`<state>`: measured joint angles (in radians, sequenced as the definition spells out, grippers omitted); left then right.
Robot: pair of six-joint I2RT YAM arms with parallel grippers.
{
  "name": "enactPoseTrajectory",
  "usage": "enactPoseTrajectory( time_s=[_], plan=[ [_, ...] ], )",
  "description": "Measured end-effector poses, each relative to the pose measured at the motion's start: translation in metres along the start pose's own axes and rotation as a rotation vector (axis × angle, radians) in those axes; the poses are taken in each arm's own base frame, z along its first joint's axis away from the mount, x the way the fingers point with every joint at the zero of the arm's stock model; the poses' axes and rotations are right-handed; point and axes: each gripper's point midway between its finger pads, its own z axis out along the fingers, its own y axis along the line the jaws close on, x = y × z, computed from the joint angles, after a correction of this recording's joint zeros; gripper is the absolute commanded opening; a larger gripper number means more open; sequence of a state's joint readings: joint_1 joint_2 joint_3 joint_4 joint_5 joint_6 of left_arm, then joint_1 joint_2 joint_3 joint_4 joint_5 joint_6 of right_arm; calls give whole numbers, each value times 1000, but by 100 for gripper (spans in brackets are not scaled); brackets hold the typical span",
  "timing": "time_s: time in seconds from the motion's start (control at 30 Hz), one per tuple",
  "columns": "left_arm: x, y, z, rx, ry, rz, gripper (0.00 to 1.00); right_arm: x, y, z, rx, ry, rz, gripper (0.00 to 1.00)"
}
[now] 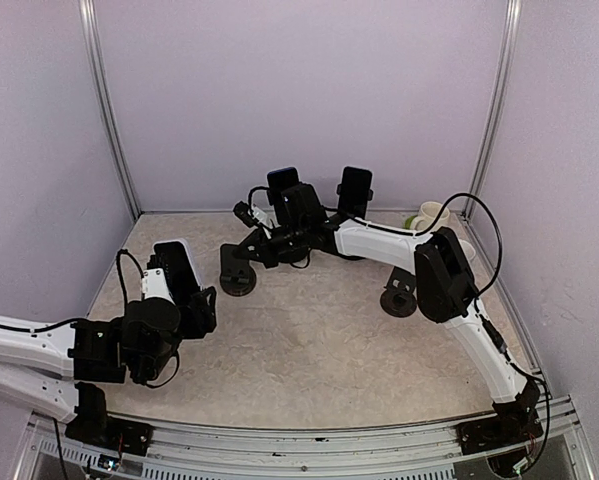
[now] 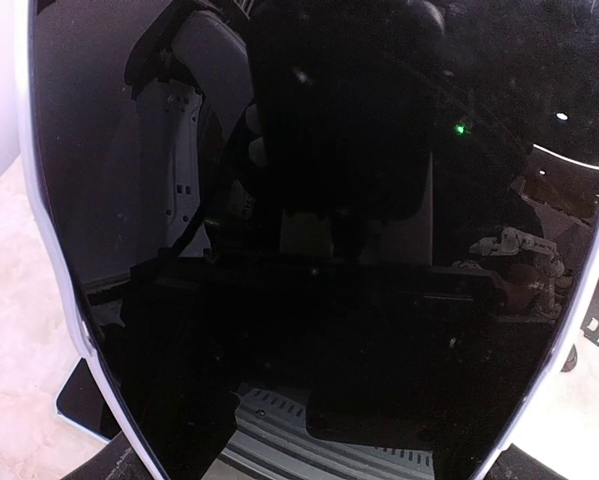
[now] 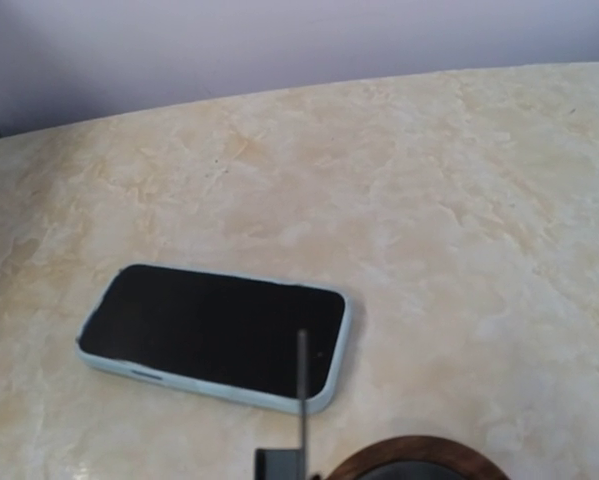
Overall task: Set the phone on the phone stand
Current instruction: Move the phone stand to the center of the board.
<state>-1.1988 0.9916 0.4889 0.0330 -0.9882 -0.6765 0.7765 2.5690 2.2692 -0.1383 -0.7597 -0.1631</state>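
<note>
Left gripper (image 1: 189, 290) holds the phone (image 1: 174, 262) at the table's (image 1: 319, 350) near left.

The right arm (image 1: 379, 240) reaches to the far middle, and the right gripper (image 3: 302, 340) is closed with its fingers pressed together. The white-cased phone stands upright, clamped by the left fingers. A round-based stand (image 1: 237, 282) sits to its right. A second phone (image 3: 214, 335) lies flat below the right wrist.

On my overhead feed the left gripper (image 1: 186, 297) sits low at the left, clamped on a white-edged phone (image 1: 171, 258) that stands nearly upright. The right arm (image 1: 379, 240) reaches across the table (image 1: 309, 350) toward the back centre. Behind it a second phone (image 1: 282, 182) and a third phone (image 1: 355, 190) stand upright. One round base (image 1: 238, 281) rests left of centre, another base (image 1: 399, 299) beside the right elbow. A cup (image 1: 431, 213) sits back right.
</note>
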Motion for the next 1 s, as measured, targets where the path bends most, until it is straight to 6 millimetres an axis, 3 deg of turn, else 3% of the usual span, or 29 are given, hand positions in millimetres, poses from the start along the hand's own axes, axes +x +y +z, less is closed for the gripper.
enactPoseTrajectory(
  time_s=[0.27, 0.37, 0.8, 1.0],
  plan=[
    [4, -1, 2, -4, 5, 10, 63, 5, 5, -1, -28, 17, 47, 0],
    [6, -2, 3, -4, 6, 11, 63, 6, 6, -1, -37, 19, 62, 5],
    [8, -3, 5, -5, 9, 16, 63, 8, 1, -2, -12, 28, 78, 55],
    [8, -4, 5, -5, 9, 16, 63, 9, -5, -3, 21, 31, 52, 68]
  ],
)
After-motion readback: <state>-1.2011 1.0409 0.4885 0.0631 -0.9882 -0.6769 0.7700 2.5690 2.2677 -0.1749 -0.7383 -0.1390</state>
